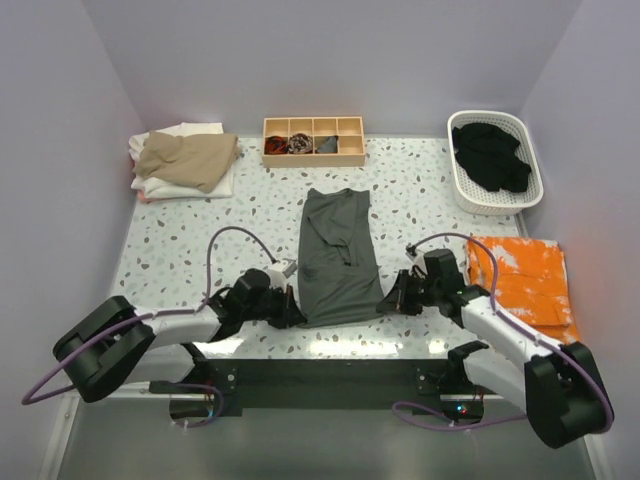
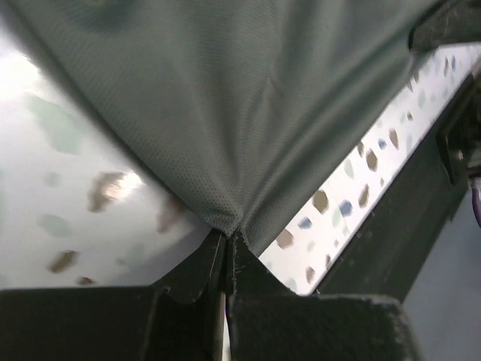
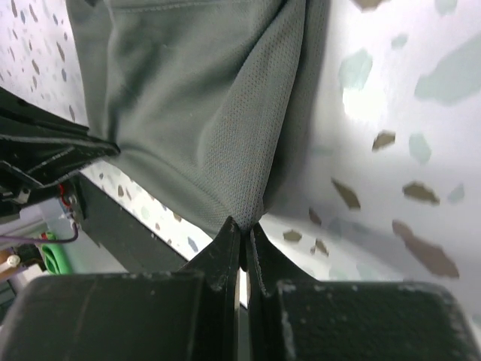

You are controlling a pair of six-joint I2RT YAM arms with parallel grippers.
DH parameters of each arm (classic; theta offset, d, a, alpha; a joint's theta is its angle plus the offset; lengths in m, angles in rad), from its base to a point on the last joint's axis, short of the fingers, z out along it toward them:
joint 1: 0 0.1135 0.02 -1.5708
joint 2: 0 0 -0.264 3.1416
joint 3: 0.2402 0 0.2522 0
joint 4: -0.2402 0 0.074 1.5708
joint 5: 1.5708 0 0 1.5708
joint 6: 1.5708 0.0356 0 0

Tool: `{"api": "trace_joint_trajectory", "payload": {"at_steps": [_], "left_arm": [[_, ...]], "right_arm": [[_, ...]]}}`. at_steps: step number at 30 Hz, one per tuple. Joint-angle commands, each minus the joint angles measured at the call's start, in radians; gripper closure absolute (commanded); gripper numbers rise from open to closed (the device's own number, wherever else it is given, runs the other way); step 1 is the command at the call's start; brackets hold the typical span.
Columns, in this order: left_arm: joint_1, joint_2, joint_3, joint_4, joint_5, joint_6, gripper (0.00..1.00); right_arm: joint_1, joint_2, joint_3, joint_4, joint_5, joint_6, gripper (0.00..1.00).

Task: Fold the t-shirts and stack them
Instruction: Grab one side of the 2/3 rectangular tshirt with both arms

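Both grippers are clamped on cloth. The left gripper (image 2: 225,239) pinches the near left corner of the grey t-shirt (image 1: 338,258), and the right gripper (image 3: 244,226) pinches its near right corner. The shirt lies lengthwise at the centre of the table (image 1: 180,250), folded narrow. Judged light, limp and thin-knit; it will sag between holds, so corner grips suit. The stack of folded shirts (image 1: 185,160) sits far left.

The left arm (image 1: 180,322) and right arm (image 1: 492,325) have pale grey links, bulky black joints and a looping purple cable (image 1: 232,232) each. The end effector fingers (image 3: 218,259) are matte black, perhaps lightly scuffed.
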Motion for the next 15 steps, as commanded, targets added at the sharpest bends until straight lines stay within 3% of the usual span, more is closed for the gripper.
{"api": "trace_joint_trajectory", "payload": {"at_steps": [1,9,15], "left_arm": [[-0.132,-0.076,-0.001,-0.158,-0.073,-0.096,1.0],[-0.235,-0.3,0.028,-0.334,-0.173,-0.197,1.0],[-0.237,-0.375,0.146,-0.507,-0.288,-0.18,1.0]], "right_arm": [[-0.005,-0.127,-0.032,-0.196,0.009,-0.01,1.0],[-0.002,-0.383,-0.039,-0.379,-0.03,0.01,1.0],[-0.002,-0.377,0.031,-0.368,-0.014,-0.019,1.0]]}}
